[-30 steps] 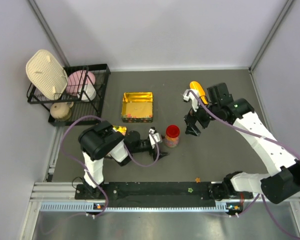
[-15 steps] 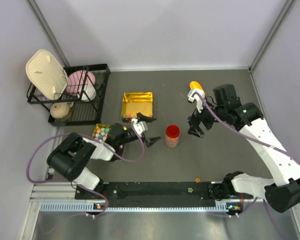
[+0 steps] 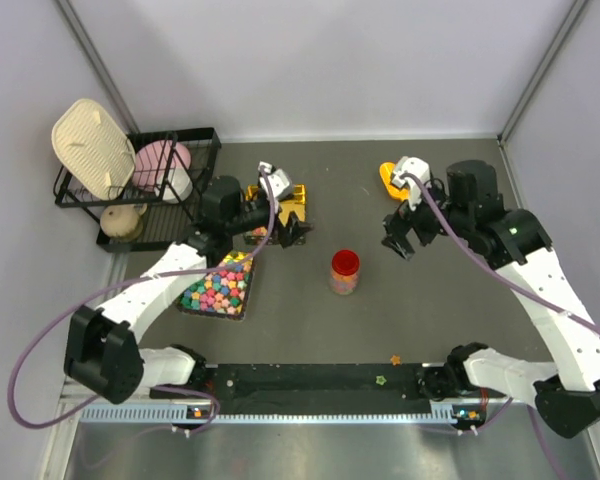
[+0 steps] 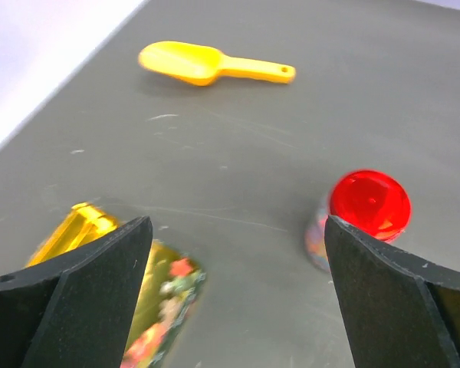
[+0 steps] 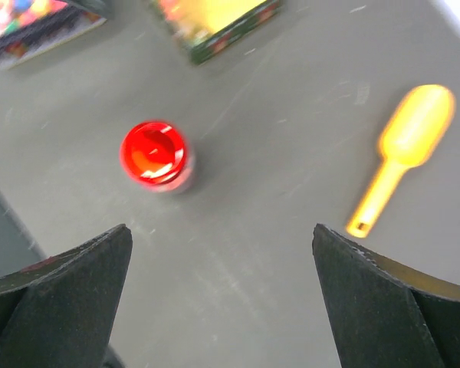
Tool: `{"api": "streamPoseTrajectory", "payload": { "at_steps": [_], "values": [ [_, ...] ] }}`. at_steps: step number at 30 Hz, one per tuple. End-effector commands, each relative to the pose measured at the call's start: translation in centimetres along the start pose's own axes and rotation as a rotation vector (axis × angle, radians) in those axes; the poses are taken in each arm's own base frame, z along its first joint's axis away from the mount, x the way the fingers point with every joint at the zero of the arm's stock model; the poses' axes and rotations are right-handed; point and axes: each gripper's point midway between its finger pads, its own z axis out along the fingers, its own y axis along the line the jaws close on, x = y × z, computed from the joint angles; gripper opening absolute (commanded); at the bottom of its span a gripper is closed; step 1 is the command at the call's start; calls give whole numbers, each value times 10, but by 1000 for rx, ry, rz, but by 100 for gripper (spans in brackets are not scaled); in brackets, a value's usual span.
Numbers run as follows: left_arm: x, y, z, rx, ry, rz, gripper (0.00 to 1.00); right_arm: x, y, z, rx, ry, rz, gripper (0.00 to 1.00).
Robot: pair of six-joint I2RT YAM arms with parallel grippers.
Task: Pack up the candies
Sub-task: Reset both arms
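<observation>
1. At far left, a black dish rack (image 3: 175, 133) stood by the wall with crockery in it.
2. Just right of it, a tray (image 3: 210, 312) of chunky, bold-coloured sweets lay on the tabletop (image 3: 450, 320).
3. Left gripper (image 3: 292, 236) hovered at a gold box (image 3: 295, 203), jaws spread wide, nothing between them.
4. Mid-table, a red-lidded jar (image 3: 345, 262) stood upright, and the candies (image 3: 344, 285) showed through its clear wall.
5. Right gripper (image 3: 401, 246) hung wide and empty, near a yellow scoop (image 3: 389, 177).
</observation>
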Motion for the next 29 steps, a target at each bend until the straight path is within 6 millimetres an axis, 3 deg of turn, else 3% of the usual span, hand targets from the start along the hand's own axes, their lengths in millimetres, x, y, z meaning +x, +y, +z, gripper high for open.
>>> {"api": "streamPoseTrajectory", "payload": {
  "at_steps": [1,3,4,8,12,15,19,29],
  "values": [
    [-30,29,-41,-200,117,-13,99,-49,-44,-39,292,-191,37,99],
    [-41,52,-57,-352,127,-30,99,-64,-58,-57,398,-275,54,99],
    [-59,61,-66,-411,101,-15,99,-61,-72,-66,492,-278,68,99],
    [-86,100,-111,-682,80,4,99,-68,-100,-105,730,-376,65,99],
    [-122,112,-152,-847,26,47,99,-68,-99,-137,819,-448,23,99],
    [-142,111,-171,-902,-7,68,99,-71,-93,-153,829,-491,10,99],
    [-158,107,-187,-934,-40,82,99,-74,-87,-176,851,-540,6,99],
    [-157,103,-187,-923,-57,74,99,-75,-82,-171,812,-541,7,99]
  ]
}}
